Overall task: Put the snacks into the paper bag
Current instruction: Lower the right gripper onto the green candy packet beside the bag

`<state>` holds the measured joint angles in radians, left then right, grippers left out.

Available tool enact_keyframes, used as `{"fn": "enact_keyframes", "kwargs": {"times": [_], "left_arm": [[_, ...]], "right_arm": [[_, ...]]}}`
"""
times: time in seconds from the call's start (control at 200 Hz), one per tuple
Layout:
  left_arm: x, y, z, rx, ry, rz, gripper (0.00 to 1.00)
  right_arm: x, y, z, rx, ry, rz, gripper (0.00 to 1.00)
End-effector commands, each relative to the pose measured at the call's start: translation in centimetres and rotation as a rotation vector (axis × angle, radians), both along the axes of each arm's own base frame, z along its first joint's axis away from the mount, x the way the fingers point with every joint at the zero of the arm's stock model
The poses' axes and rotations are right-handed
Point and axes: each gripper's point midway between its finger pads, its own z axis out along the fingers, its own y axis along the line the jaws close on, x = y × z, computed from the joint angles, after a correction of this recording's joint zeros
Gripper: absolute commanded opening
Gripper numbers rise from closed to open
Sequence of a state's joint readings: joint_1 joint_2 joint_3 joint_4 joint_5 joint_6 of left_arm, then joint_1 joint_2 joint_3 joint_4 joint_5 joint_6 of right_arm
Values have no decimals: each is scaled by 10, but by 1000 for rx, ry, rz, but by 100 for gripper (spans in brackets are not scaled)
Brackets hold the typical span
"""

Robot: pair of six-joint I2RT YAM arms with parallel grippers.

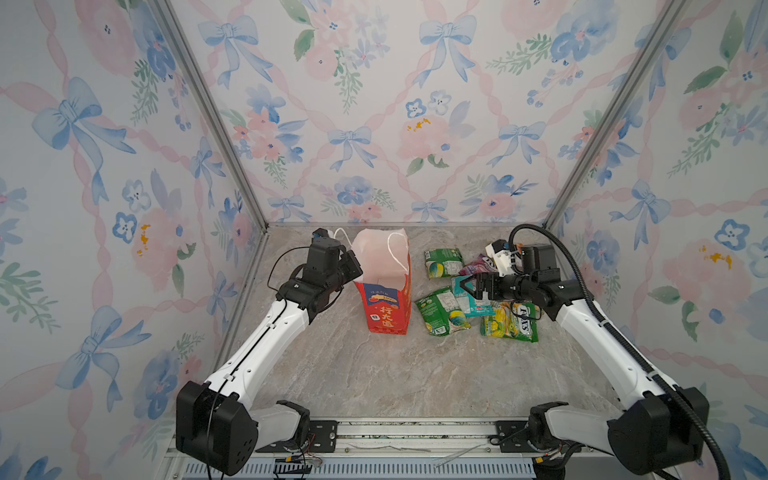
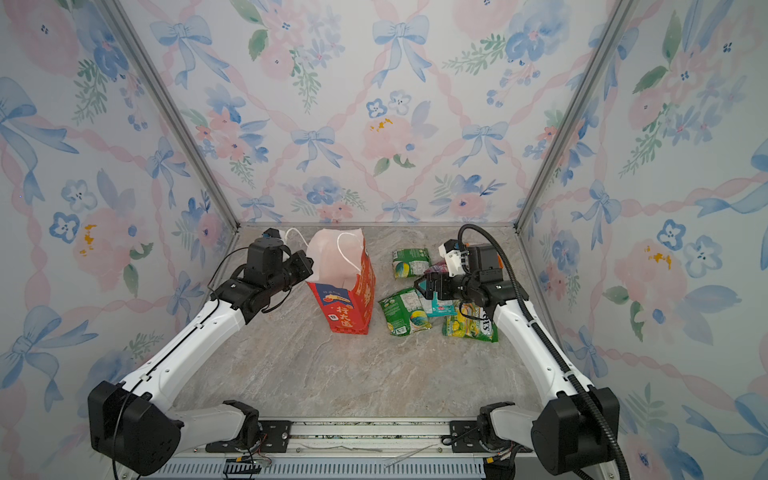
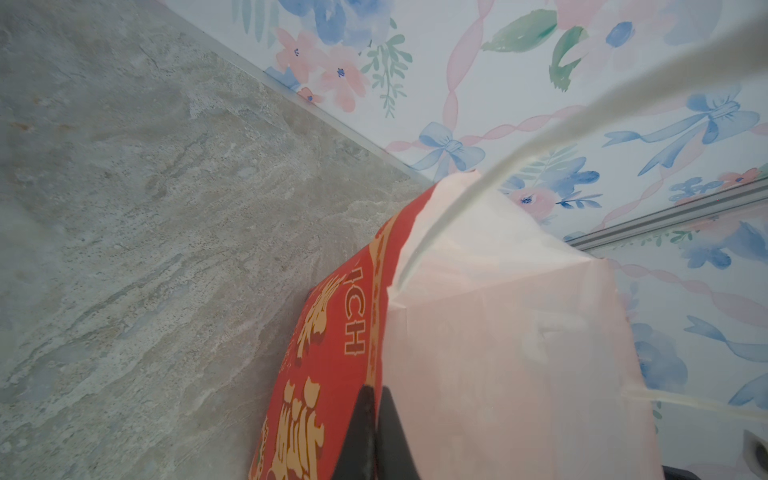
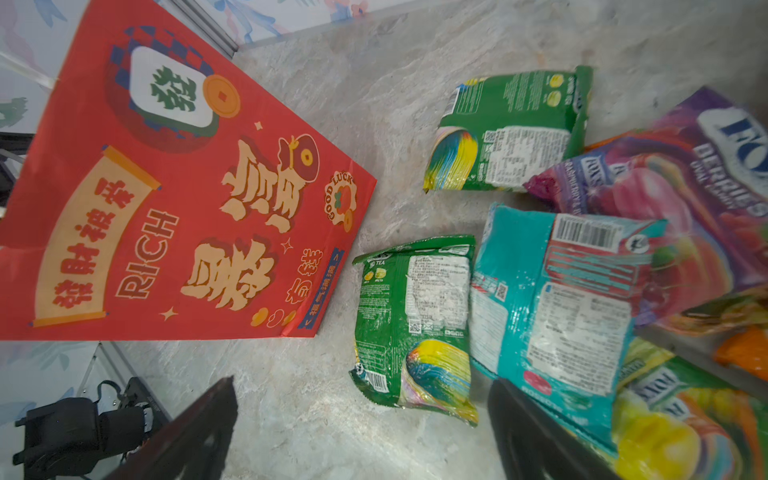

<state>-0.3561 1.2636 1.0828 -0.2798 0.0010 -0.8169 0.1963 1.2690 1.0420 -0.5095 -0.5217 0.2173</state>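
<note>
The red paper bag (image 1: 388, 303) (image 2: 347, 305) stands upright and open at the table's middle, white inside (image 3: 498, 353). My left gripper (image 1: 353, 266) (image 3: 376, 392) is shut on the bag's left rim, one finger outside and one inside. To the bag's right lie several snacks: a near green packet (image 1: 442, 311) (image 4: 415, 324), a far green packet (image 1: 444, 262) (image 4: 511, 129), a teal one (image 1: 471, 303) (image 4: 561, 299), a purple one (image 4: 685, 187) and a yellow-green FOX'S packet (image 1: 511, 322). My right gripper (image 1: 469, 286) (image 4: 361, 382) hovers open above the teal and near green packets, holding nothing.
Floral walls (image 1: 124, 208) close in the marble tabletop (image 1: 415, 374) on three sides. A metal rail (image 1: 415, 432) runs along the front edge. An orange packet (image 4: 744, 353) shows under the purple one. The bag's white cord handles (image 3: 540, 137) stand up in arcs.
</note>
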Motion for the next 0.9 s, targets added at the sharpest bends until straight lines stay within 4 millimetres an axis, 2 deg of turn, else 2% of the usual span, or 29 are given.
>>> {"fn": "enact_keyframes", "kwargs": {"times": [0.0,0.225,0.4,0.555,0.78,0.89], "left_arm": [[3,-10,-3,-11,18,-26,0],[9,-23,-1,-12,13,-52,0],[11,-29,-4,-8,18,-65,0],[8,-26,-2,1,9,-57,0],[2,-9,11,32,-41,3,0],[1,-7,10,34,-42,8,0]], "right_arm": [[-12,2,-27,100,136,-18,97],[-23,-12,-60,162,218,-103,96],[-32,-11,-82,199,280,-123,96],[-35,-14,-98,198,299,-157,96],[-40,-17,-116,180,338,-178,96],[-39,-16,-122,190,343,-185,97]]}}
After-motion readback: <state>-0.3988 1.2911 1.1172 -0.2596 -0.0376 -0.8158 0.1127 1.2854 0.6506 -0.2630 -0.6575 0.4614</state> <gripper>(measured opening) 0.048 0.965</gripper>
